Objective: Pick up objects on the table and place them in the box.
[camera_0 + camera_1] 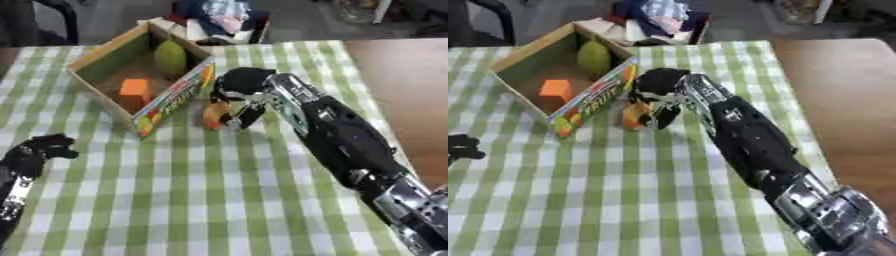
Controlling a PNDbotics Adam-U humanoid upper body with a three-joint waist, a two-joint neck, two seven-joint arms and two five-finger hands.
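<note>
Table [219,200] → box [105,67] → my right hand [238,87] curled round the orange object [213,115] just beside the box's front wall; looks small, light, probably rigid, so I'd grip its sides; left hand [44,149] idle, fingers open.

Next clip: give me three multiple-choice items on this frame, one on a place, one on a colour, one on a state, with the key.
1. Where is the green fruit?
A. inside the box
B. on the cloth
C. in the left hand

2. What colour is the block in the box?
A. blue
B. orange
C. white

3. What is the right hand doing?
A. resting open, far from everything
B. fingers curled round the orange object beside the box
C. reaching into the box

Key: A, it lies between the box walls; B, plainly orange; B, fingers wrap it on the cloth.
</note>
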